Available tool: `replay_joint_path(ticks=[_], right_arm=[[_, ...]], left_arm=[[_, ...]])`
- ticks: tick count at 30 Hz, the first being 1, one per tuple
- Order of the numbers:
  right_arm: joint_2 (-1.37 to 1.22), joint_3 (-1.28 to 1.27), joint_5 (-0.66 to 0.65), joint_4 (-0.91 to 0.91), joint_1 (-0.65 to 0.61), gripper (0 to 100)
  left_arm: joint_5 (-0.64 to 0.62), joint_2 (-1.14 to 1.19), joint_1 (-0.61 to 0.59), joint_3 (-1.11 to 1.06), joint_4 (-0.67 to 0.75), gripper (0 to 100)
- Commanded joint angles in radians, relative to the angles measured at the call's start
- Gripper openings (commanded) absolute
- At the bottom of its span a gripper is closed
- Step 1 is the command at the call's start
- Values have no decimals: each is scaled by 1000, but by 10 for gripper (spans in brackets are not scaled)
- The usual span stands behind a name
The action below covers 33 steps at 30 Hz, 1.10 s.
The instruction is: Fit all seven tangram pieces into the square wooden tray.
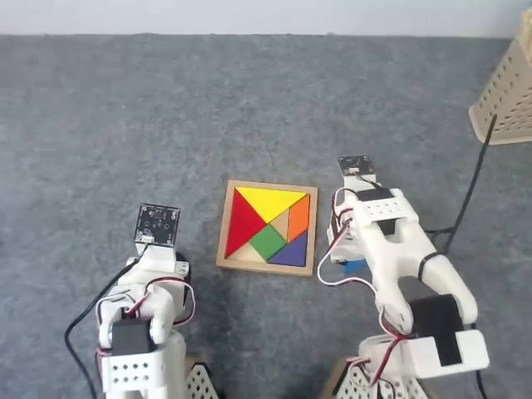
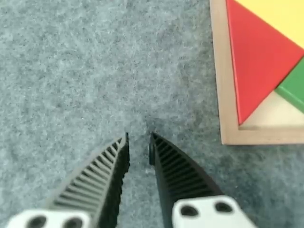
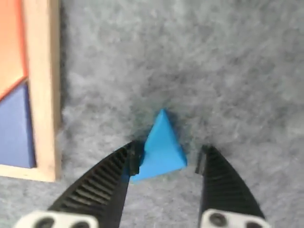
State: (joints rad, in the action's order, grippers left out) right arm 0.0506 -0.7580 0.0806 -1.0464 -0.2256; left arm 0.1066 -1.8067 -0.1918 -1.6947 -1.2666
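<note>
while left gripper [image 2: 139, 141] gapes slightly, empty, right gripper [image 3: 169, 153] spreads wide around blue triangle [image 3: 161, 140].

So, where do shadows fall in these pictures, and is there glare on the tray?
High view: even light, no glare on the tray. Right wrist view: dark shadow around the blue triangle, between the jaws. Left wrist view: faint shadow ahead of the jaws.

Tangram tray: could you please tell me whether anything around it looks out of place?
Yes: one blue triangle lies on the carpet beside the wooden tray, not in it, between the fingers of the open right claw.
</note>
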Motion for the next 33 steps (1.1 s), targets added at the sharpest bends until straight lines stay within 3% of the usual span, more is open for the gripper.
replay_joint_path(ticks=[1, 9, 13, 20, 33], right_arm=[[-13, 20, -23, -12, 10, 109], [21, 21, -29, 22, 8, 63], [77, 21, -167, 31, 5, 33], [189, 21, -190, 27, 2, 17], [234, 75, -264, -58, -189, 16]], left_arm=[[-8, -21, 2, 10, 0, 71], [-8, -21, 2, 10, 0, 71], [-8, -21, 2, 10, 0, 71], [-8, -21, 2, 10, 0, 71], [-8, -21, 2, 10, 0, 71]])
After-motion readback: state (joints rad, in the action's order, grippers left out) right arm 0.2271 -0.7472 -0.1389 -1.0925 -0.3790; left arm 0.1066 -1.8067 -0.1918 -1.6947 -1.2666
